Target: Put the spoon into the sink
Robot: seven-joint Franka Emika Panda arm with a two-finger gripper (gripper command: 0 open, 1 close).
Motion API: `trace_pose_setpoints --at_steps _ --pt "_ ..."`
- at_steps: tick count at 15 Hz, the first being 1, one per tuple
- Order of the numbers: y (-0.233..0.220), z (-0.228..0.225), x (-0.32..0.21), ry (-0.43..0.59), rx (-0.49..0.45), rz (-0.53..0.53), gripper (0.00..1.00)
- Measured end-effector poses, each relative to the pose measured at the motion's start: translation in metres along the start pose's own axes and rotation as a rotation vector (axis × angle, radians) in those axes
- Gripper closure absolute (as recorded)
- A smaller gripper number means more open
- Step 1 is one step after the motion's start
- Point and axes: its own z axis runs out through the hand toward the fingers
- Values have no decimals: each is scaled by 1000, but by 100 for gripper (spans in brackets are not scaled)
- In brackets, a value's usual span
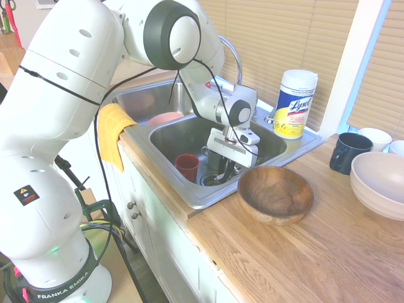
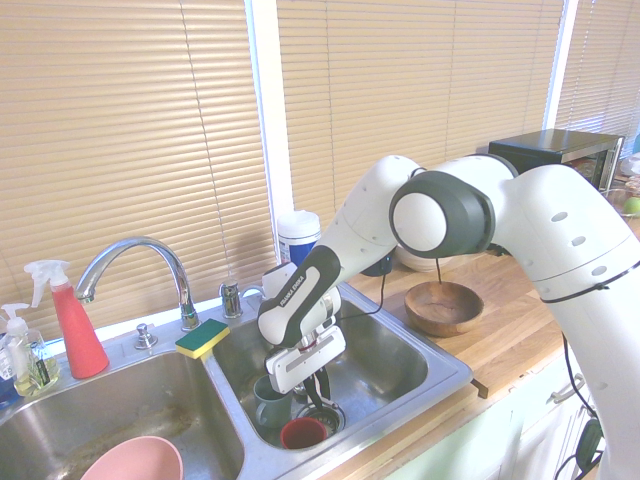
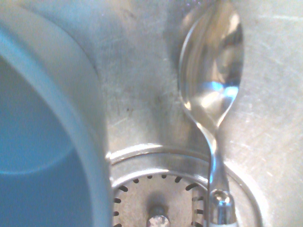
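Gripper (image 2: 322, 402) clenched, apparently on the spoon (image 3: 213, 66), bowl over the right-hand sink (image 1: 165, 165) beside the blue mug (image 3: 83, 94); likely light, stiff, slick metal, not fragile, best pinched by its handle.

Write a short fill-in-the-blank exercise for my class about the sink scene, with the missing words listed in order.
1. The spoon has a shiny ______ bowl.
2. The cup standing in the same basin as the pincer is coloured ______.
3. The round bowl on the countertop is made of ______.
4. The sponge is yellow and ______.

Missing words: metal; red; wood; green.
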Motion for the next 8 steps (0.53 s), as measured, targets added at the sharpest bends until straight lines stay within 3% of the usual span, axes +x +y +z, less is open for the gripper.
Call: trace_pose_setpoints --at_steps 1,8 --pt "0 1 0 -1 -1 -2 0" --pt "-1 0 1 -8 -10 -9 0"
